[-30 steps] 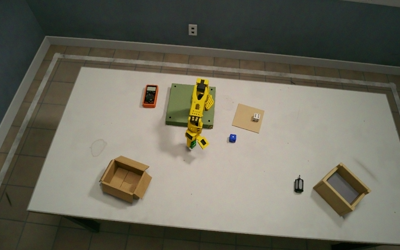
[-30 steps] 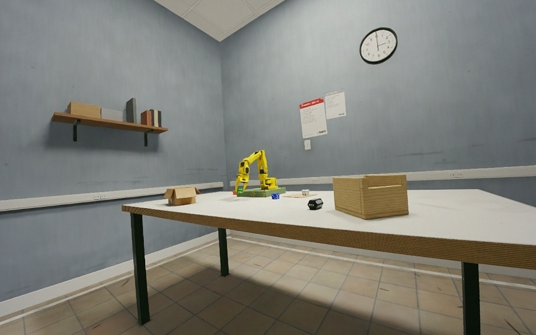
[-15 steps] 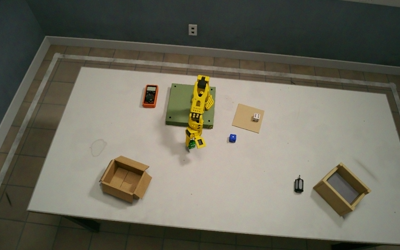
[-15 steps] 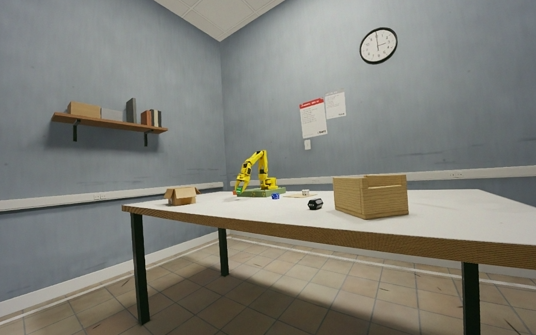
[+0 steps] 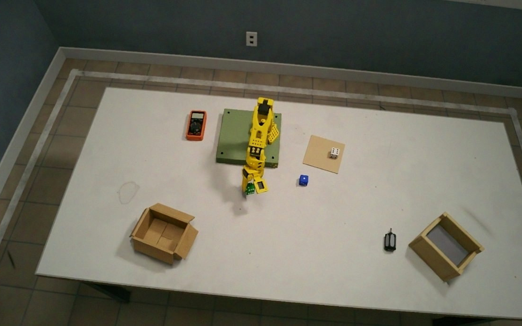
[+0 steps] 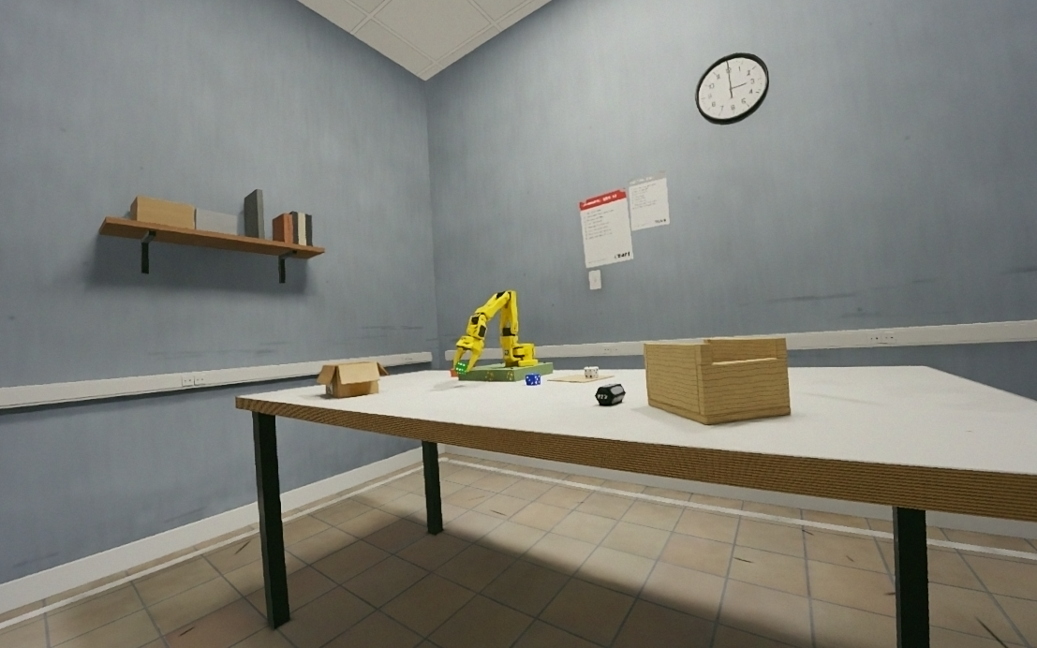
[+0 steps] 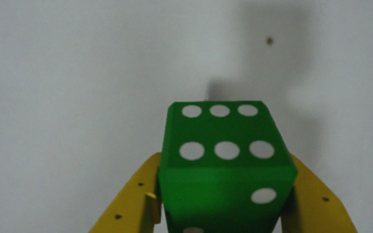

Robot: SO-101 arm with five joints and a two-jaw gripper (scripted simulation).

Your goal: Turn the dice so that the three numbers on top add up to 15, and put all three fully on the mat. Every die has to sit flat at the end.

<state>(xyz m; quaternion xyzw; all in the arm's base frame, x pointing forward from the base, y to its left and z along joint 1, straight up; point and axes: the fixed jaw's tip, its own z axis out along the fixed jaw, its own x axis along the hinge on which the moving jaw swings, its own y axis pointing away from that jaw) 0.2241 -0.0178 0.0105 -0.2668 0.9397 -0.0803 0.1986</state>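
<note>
Top view: gripper [image 5: 252, 187] closed on green die [image 5: 250, 189], held above the table [image 5: 335, 251], just off the front edge of the green base plate [image 5: 230, 137]. Blue die [image 5: 303, 180] on table, right of base plate, apart from the mat [image 5: 319, 156]. White die [image 5: 334, 152] sits on mat, near its right edge.

Exterior view: arm [image 6: 494, 326] reaches down left from base plate [image 6: 506, 372]; green die [image 6: 461, 366] clear of table surface. Blue die [image 6: 532, 379] and white die [image 6: 590, 372] right of base plate; pips too small to read.

Wrist view: green die [image 7: 227, 168] clamped between yellow fingers, six-pip face toward the camera. Adjacent face partly visible, count unclear.
</note>
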